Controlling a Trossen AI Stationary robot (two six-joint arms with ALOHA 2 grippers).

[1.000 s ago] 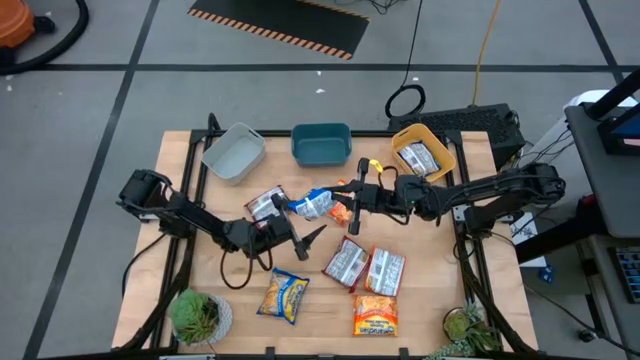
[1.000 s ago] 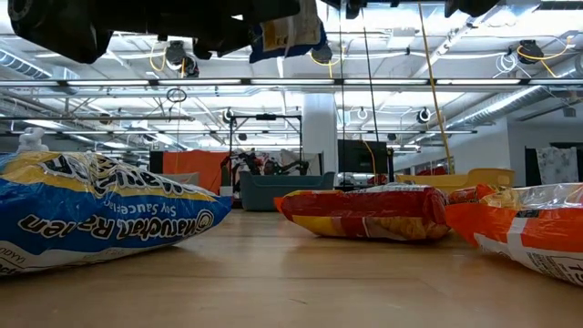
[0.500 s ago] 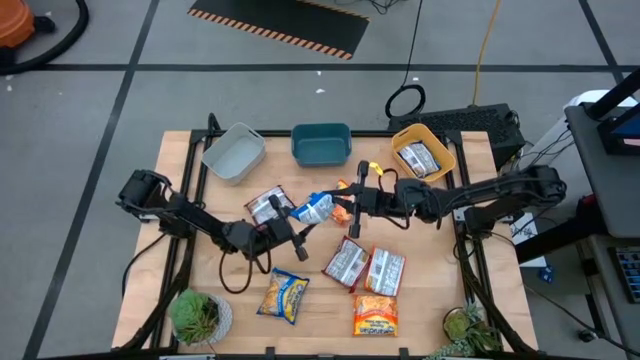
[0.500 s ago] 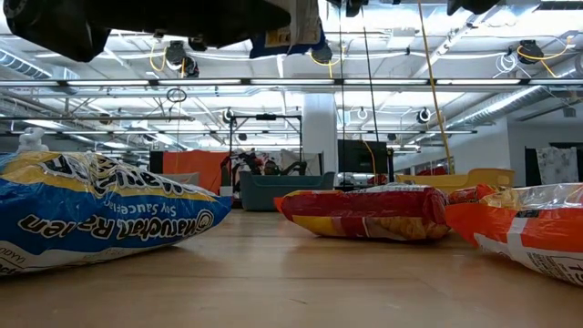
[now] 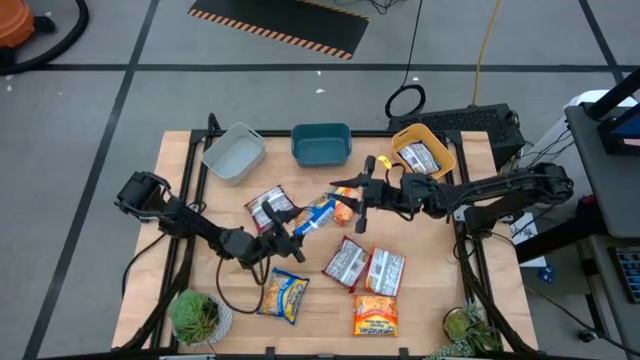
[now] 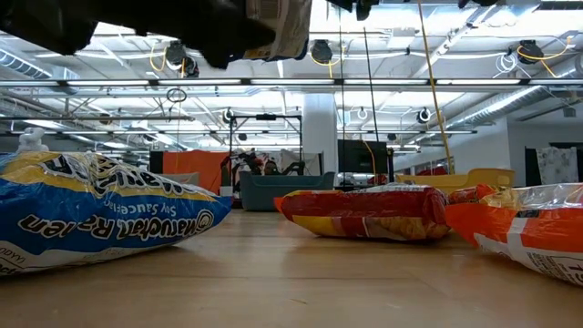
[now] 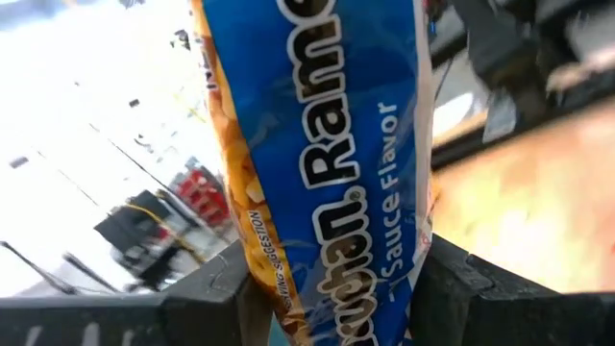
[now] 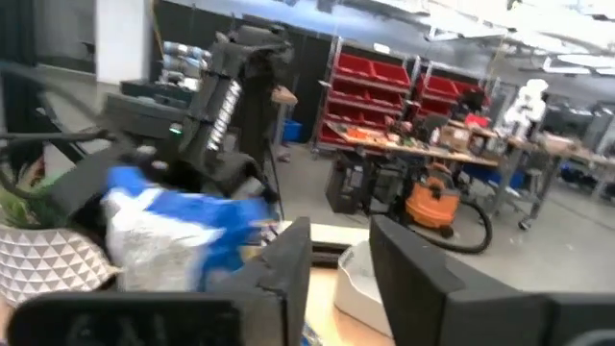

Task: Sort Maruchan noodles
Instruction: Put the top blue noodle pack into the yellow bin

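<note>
Just in front of the teal plastic tub (image 5: 321, 144), above the wooden worktop (image 5: 430, 295), the left claw (image 5: 291, 231) clamps a blue-and-yellow plastic ramen packet (image 5: 317, 213). Beside it, the right claw (image 5: 358, 194) has its fingers parted, gripping nothing.

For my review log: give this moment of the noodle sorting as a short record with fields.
left gripper: shut on the blue packet, held above the table
right gripper: open, just right of the blue packet
yellow tub: holds one silver-white packet
grey tub: no packet visible
teal tub: no packet visible
</note>
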